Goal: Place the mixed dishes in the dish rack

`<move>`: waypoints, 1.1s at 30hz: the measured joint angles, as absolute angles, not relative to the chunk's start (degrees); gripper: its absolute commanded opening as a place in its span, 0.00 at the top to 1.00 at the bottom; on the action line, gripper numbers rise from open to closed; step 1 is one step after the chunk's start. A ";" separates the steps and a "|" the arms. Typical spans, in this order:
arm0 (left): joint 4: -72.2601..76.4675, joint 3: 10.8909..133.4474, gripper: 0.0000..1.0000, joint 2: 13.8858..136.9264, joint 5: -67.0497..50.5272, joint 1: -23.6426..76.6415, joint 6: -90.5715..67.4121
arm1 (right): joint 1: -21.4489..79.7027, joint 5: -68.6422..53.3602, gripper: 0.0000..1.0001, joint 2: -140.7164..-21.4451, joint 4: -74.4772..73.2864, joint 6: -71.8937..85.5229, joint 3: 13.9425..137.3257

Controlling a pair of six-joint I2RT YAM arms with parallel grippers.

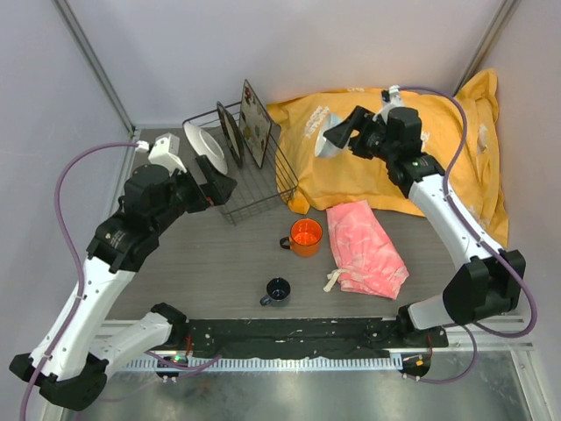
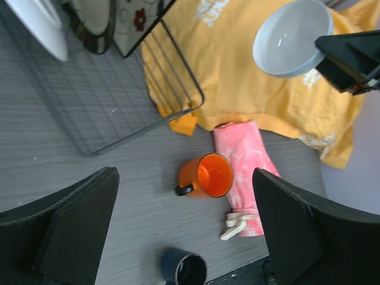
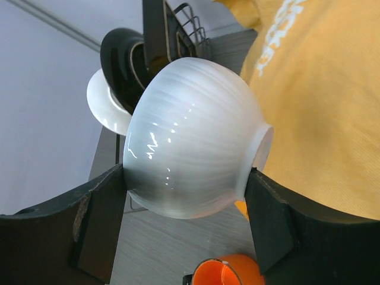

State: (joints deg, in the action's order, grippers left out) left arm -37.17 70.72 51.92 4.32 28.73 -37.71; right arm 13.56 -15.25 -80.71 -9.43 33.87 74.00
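Top external view: dark grey thin-rod wire dish rack [image 1: 254, 189] at the back, left of centre, on the grey wood-grain bench [image 1: 202, 263]. It holds on edge a glossy white round plate [image 1: 204, 147], a dark-rimmed round plate [image 1: 232, 132] and a square dark tray [image 1: 256, 123]. Smooth white footed bowl [image 3: 190, 142], tipped sideways, is clamped in the right hand [image 3: 184, 196] over the crumpled yellow bag [image 1: 438, 132]. Left hand [image 2: 190, 231] is spread wide and empty, just beside the rack. Orange glazed mug [image 1: 305, 237] and small dark-blue cup [image 1: 278, 290] stand upright near a folded pink cloth [image 1: 364, 248].
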 measured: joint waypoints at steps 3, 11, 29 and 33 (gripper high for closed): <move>-41.21 71.24 0.00 51.42 7.03 28.73 -36.75 | 17.47 -14.59 0.99 -83.57 -11.53 31.51 78.26; -48.84 74.26 0.00 50.33 12.16 28.73 -34.81 | 27.03 -13.13 0.99 -90.70 -15.99 26.98 87.39; -55.18 78.08 0.00 50.22 18.46 28.73 -32.47 | 38.52 -5.58 0.99 -110.06 -29.61 18.09 109.19; -55.18 78.04 0.00 49.41 18.50 28.73 -32.47 | 40.29 -2.37 0.99 -113.01 -32.58 16.27 113.06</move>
State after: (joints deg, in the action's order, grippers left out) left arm -55.18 78.04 49.41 18.50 28.73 -32.47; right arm 40.29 -2.37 -113.01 -32.58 16.27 113.06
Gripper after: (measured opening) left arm 0.996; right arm 0.777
